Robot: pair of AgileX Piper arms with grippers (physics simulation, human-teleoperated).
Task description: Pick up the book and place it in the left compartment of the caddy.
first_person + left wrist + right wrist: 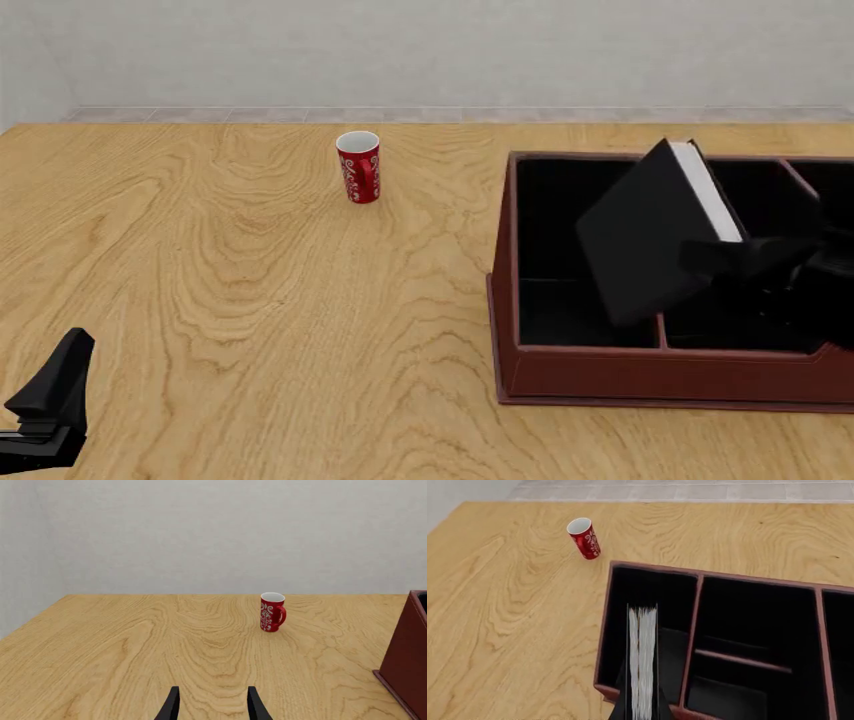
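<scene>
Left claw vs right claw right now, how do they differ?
The left claw is open and holds nothing; the right claw is shut on the book. The left claw sits low over bare table; the right claw is above the caddy. Both are dark.

The caddy [587, 375] sits on the table [240, 300] at right; the book [654, 235] hangs tilted over its left compartment [547, 250]; the mug [358, 167] stands behind, leftward.
</scene>
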